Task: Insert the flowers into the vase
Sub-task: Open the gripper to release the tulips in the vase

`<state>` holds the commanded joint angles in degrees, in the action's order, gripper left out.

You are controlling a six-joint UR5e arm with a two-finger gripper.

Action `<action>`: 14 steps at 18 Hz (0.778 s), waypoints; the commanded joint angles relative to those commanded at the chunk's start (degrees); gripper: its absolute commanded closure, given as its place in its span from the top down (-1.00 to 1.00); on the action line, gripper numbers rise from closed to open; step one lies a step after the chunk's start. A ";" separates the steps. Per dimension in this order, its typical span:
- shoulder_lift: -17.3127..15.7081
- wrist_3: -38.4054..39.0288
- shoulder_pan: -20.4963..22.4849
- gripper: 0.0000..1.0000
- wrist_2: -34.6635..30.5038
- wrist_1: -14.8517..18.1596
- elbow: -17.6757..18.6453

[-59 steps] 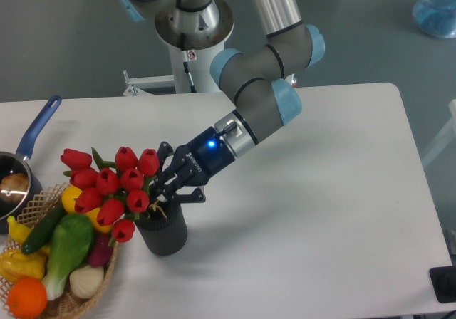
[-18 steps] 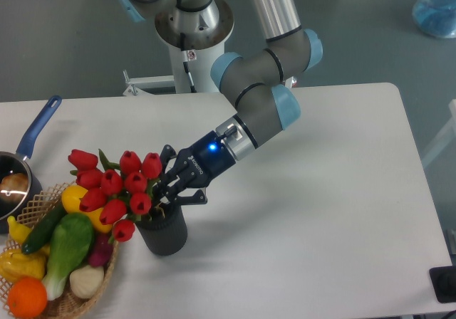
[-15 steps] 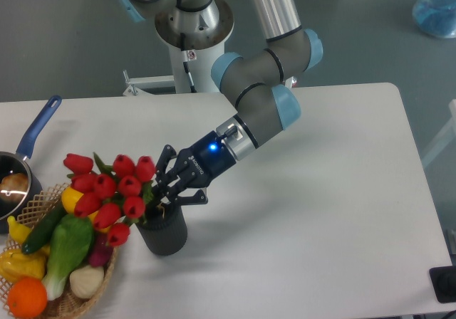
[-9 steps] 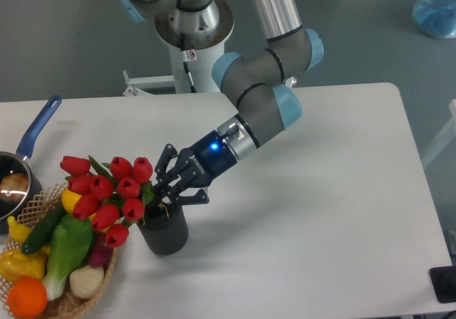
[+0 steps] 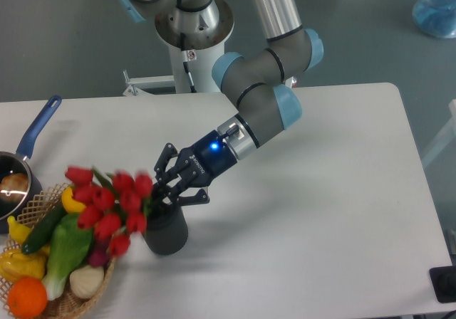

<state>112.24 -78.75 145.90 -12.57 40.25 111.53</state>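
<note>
The flowers [image 5: 114,202], a bunch of red tulips with green stems, lean out to the left of the vase [image 5: 169,235] and look motion-blurred. Their stem ends reach down into the vase's mouth, while the buds hang over the basket. The vase is a dark grey cylinder standing upright near the table's front left. My gripper [image 5: 173,184] hovers just above the vase's mouth, to the right of the buds, with its black fingers [image 5: 165,152] spread open and apart from the stems.
A wicker basket [image 5: 71,301] of vegetables and fruit sits at the front left, right beside the vase. A blue-handled saucepan [image 5: 37,129] lies at the left edge. The robot's base [image 5: 192,20] stands behind the table.
The tulips have sunk lower and tipped left toward the basket, now blurred with motion. The gripper's fingers have spread off the stems; the arm has barely shifted.
</note>
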 joint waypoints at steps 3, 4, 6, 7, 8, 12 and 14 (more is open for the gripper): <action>0.00 -0.17 0.00 -0.17 0.35 0.00 0.09; 0.00 -0.18 0.00 -0.16 0.35 0.00 0.09; 0.00 -0.18 0.09 -0.16 0.35 0.00 0.09; 0.00 -0.26 0.26 -0.15 0.35 0.00 0.09; 0.00 -0.26 0.44 -0.14 0.35 0.00 0.09; -0.09 -0.18 2.02 0.07 0.62 0.00 -0.26; -0.35 -0.18 3.60 0.31 0.53 0.09 -0.62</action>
<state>111.89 -78.93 149.49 -12.04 40.34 110.92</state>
